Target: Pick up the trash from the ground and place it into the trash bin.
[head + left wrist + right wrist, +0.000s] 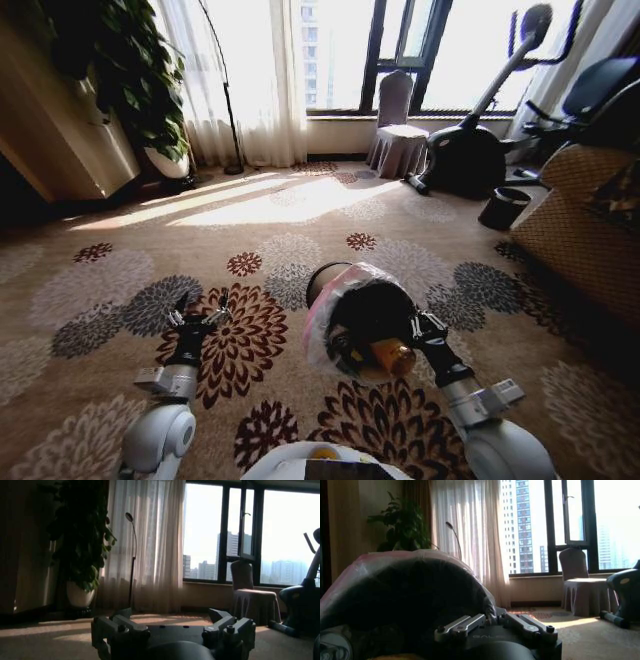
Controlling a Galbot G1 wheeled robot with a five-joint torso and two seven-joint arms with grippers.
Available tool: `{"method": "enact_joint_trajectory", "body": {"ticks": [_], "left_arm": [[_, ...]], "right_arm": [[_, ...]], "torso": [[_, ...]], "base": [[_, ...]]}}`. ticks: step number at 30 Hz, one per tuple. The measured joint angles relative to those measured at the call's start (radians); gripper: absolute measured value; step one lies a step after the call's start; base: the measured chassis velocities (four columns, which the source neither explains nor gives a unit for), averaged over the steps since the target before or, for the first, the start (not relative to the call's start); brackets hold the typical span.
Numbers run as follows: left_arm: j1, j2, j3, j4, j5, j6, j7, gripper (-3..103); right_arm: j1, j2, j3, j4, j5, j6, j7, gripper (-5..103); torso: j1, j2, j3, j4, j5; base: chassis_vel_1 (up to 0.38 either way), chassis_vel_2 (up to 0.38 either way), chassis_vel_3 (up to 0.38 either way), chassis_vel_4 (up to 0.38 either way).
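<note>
trash bin [345, 300] tipped, trash [392, 355] inside

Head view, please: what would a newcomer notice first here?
The trash bin stands out on the flowered carpet, its pinkish bag puffed over the rim and a yellowish piece of trash inside. The right gripper sits at its rim, while the open left gripper hovers over the carpet beside it.
</note>
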Motion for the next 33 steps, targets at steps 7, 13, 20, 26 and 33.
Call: {"method": "enact_joint_trajectory", "body": {"ticks": [7,13,20,26,33], "left_arm": [[0.000,0.000,0.000,0.000,0.000,0.000,0.000,100],[0.000,0.000,0.000,0.000,0.000,0.000,0.000,100],[0.000,0.000,0.000,0.000,0.000,0.000,0.000,100],[0.000,0.000,0.000,0.000,0.000,0.000,0.000,100],[0.000,0.000,0.000,0.000,0.000,0.000,0.000,100]], "right_arm": [[-0.001,0.010,-0.008,0.000,-0.010,0.005,0.000,0],[-0.002,0.010,-0.013,0.000,-0.012,0.006,0.000,0],[-0.004,0.013,-0.017,-0.002,-0.017,0.012,0.000,0],[-0.012,0.016,-0.022,-0.002,-0.026,0.014,0.000,0],[-0.012,0.013,-0.019,0.005,-0.025,0.014,0.000,0]], "torso": [[0.000,0.000,0.000,0.0000,-0.0001],[0.000,0.000,0.000,-0.0002,-0.0003],[0.000,0.000,0.000,0.0001,0.0004],[0.000,0.000,0.000,-0.0001,0.0004],[0.000,0.000,0.000,0.0000,0.0007]], "base": [[-0.233,-0.255,0.222,0.246],[-0.327,-0.311,0.315,0.321],[-0.365,-0.343,0.361,0.350],[-0.363,-0.373,0.344,0.369],[-0.316,-0.336,0.328,0.317]]}}
